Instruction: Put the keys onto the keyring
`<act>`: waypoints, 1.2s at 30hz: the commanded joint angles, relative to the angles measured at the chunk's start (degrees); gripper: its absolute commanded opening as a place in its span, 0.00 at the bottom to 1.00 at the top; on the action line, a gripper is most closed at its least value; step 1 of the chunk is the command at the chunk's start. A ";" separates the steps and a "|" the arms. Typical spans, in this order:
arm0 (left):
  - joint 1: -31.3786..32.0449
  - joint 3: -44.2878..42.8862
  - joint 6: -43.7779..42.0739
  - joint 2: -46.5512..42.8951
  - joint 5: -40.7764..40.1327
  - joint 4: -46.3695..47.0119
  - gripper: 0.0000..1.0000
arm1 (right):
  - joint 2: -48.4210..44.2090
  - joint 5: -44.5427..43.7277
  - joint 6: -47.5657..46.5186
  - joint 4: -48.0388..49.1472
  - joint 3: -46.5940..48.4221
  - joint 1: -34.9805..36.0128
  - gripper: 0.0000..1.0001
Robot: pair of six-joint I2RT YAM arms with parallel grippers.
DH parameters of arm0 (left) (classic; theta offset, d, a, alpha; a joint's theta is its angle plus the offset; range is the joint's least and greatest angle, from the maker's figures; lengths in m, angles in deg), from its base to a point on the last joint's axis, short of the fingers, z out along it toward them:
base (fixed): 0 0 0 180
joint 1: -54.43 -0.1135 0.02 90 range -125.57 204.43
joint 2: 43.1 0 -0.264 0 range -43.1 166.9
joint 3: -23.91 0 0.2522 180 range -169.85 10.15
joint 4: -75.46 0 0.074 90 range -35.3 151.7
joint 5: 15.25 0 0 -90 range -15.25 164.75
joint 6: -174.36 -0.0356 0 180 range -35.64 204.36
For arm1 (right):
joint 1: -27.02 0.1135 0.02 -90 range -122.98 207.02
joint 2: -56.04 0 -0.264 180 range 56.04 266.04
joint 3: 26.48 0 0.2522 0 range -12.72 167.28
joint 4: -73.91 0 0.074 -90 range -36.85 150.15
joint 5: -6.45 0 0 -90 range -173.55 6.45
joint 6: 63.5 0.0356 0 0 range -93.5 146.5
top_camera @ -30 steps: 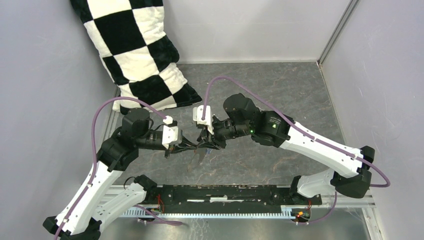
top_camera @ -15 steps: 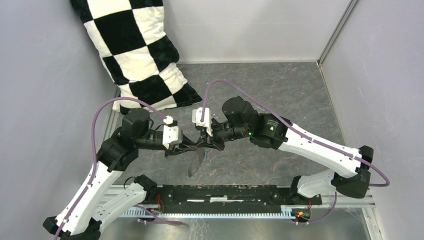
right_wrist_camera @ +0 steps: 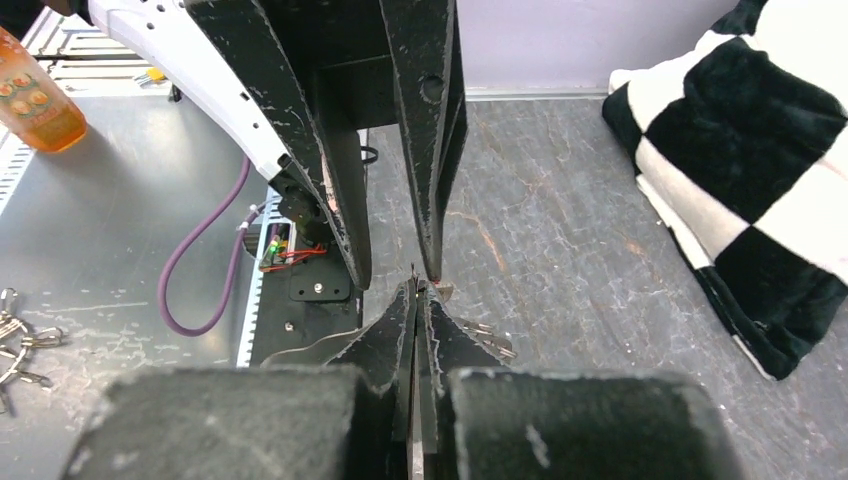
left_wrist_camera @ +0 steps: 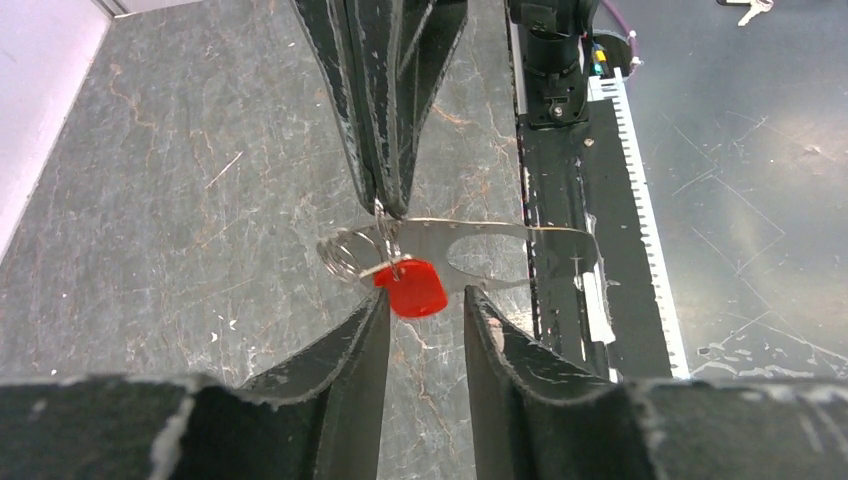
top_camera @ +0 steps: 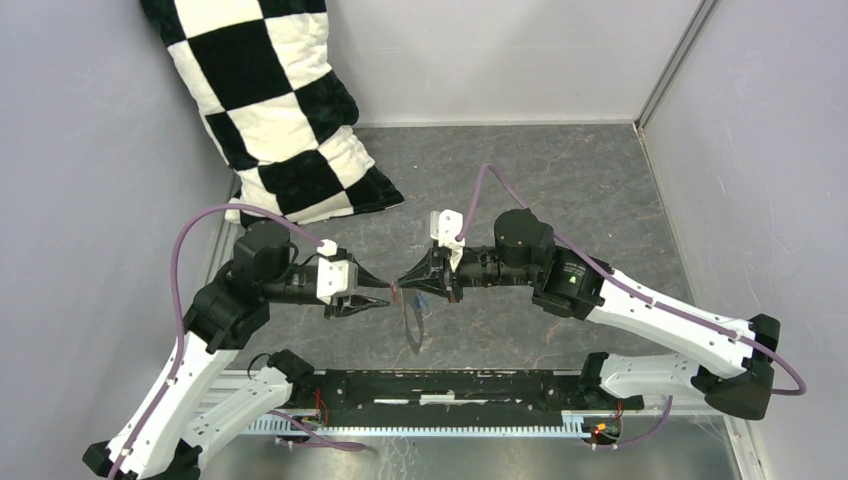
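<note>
Left wrist: red key (left_wrist_camera: 411,288) just fwd of parted left fingers (left_wrist_camera: 355,350).

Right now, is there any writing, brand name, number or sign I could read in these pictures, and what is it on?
No text can be read anywhere.
orange bottle: printed round marks on its label, too blurred to read.
pillow: black and white squares only, no words.
red key: plain head, no writing shows.

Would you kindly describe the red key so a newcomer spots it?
Over the grey table, look between the two arms. The red key sits at the shut tips of the right gripper, beside the grey keyring; nothing else there is bright red.
</note>
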 commanded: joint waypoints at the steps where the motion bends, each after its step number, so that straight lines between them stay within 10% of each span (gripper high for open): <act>1: 0.13 -1.22 2.61 -0.81 0.05 5.22 0.42 | -0.78 2.20 3.85 8.48 -1.36 -0.18 0.01; 7: 0.15 -0.72 3.79 -1.12 -0.41 6.64 0.40 | -0.74 3.46 4.23 9.11 -1.92 -0.24 0.01; 17: 0.14 -0.12 1.34 -1.09 0.06 6.22 0.05 | -1.26 3.84 6.76 13.67 -4.13 -0.82 0.01; 36: 0.14 1.05 -3.16 -2.57 1.95 4.44 0.02 | -4.84 -2.75 28.25 48.79 -22.98 -1.05 0.01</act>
